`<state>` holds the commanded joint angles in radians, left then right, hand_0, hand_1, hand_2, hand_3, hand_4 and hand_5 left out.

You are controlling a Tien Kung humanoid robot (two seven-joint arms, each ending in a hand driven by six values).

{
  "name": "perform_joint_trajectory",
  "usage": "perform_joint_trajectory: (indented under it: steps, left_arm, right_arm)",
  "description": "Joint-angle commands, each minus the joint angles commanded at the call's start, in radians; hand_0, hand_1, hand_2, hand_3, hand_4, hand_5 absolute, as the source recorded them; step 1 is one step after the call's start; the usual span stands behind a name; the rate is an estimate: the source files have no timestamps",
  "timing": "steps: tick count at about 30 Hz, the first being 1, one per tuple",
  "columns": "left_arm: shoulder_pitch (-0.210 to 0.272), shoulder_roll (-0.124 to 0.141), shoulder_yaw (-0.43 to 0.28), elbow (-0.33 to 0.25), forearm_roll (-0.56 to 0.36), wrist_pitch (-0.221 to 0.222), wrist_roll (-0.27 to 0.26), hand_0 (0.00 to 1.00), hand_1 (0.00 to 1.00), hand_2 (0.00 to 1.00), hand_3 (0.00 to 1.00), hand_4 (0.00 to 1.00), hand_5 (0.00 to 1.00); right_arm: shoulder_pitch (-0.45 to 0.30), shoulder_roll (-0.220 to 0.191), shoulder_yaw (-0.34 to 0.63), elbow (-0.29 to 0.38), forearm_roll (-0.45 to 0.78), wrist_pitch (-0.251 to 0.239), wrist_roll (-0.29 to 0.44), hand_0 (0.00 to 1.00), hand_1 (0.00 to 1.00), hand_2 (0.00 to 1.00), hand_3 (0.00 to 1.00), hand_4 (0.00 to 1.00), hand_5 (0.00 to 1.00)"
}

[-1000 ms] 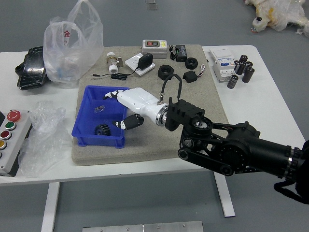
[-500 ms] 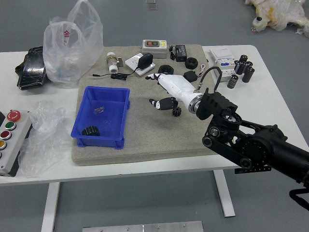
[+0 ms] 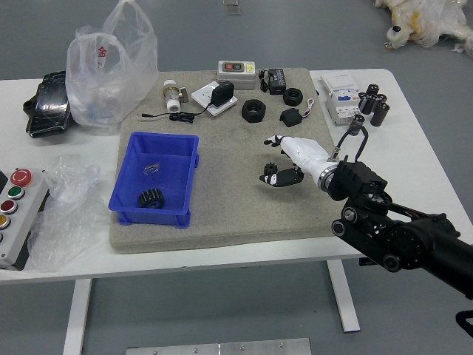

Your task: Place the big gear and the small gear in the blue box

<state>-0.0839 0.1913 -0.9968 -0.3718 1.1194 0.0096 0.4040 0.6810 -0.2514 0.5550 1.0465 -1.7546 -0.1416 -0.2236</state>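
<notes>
1. Toward the near edge inside the blue box (image 3: 186, 219) sits the big gear (image 3: 151, 198), dark and toothed. Between it and the box's far edge lies a small metal piece (image 3: 151, 168).
2. Along the left edge of the grey mat (image 3: 229, 155) stands the box, near the mat's near-left corner.
3. Right of the box and well apart from it is the small gear (image 3: 270, 168), out on the mat between the fingertips of the right hand (image 3: 307, 157). It is right beside the lower dark finger; whether they touch, I cannot tell.
4. The hand is open, its upper and lower fingers parted and gripping nothing. Its arm (image 3: 392, 237) reaches in from the right, over the near edge of the table (image 3: 414, 177).
5. Toward the mat's far edge, from left to right, are a valve (image 3: 172, 96), a white plate (image 3: 214, 98) with a black plug (image 3: 222, 93) over it, a meter (image 3: 236, 75) and a black adapter (image 3: 277, 81). Nearer are two black rings (image 3: 253, 111) and a black block (image 3: 291, 117).
6. By the table's far-right corner are white boxes (image 3: 342, 100) and black cylinders (image 3: 380, 112).
7. At the table's left edge is a button panel (image 3: 16, 222), beside clear wrap (image 3: 63, 214); beyond are a black pouch (image 3: 49, 107) and a plastic bag (image 3: 111, 81).
</notes>
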Motion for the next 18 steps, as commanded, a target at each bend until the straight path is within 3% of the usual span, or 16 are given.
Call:
perform_joint_trajectory:
  steps: [5, 6, 11, 12, 17, 18]
  left_arm:
    - [0.0, 0.0, -0.001, 0.0, 0.002, -0.002, -0.002, 0.692, 0.638, 0.613, 0.734, 0.696, 0.399]
    - [0.0, 0.0, -0.002, 0.0, 0.002, -0.002, -0.001, 0.692, 0.638, 0.613, 0.735, 0.696, 0.395]
    - [0.002, -0.001, -0.001, 0.0, 0.0, -0.001, 0.001, 0.692, 0.638, 0.613, 0.735, 0.696, 0.395]
    - [0.002, -0.001, -0.001, 0.0, -0.001, -0.001, 0.0, 0.692, 0.638, 0.613, 0.734, 0.697, 0.395]
    - [0.001, -0.002, 0.001, 0.0, -0.005, 0.0, -0.001, 0.692, 0.638, 0.613, 0.734, 0.697, 0.395]
    - [0.001, -0.002, 0.001, 0.0, -0.005, 0.0, -0.001, 0.692, 0.638, 0.613, 0.735, 0.696, 0.395]
  right_arm:
    - [0.014, 0.019, -0.015, -0.04, 0.031, -0.013, 0.015, 0.434, 0.696, 0.791, 0.818, 0.89, 0.413]
    - [0.016, 0.022, -0.02, -0.047, 0.038, -0.018, 0.017, 0.402, 0.621, 0.652, 0.727, 0.706, 0.231]
    - [0.024, 0.033, -0.053, -0.083, 0.068, -0.026, 0.021, 0.402, 0.621, 0.652, 0.727, 0.706, 0.231]
    - [0.024, 0.035, -0.059, -0.09, 0.073, -0.025, 0.022, 0.39, 0.601, 0.608, 0.677, 0.551, 0.213]
    - [0.022, 0.04, -0.075, -0.105, 0.086, -0.034, 0.031, 0.39, 0.601, 0.608, 0.677, 0.551, 0.213]
    - [0.022, 0.04, -0.076, -0.105, 0.087, -0.037, 0.033, 0.36, 0.554, 0.483, 0.55, 0.402, 0.002]
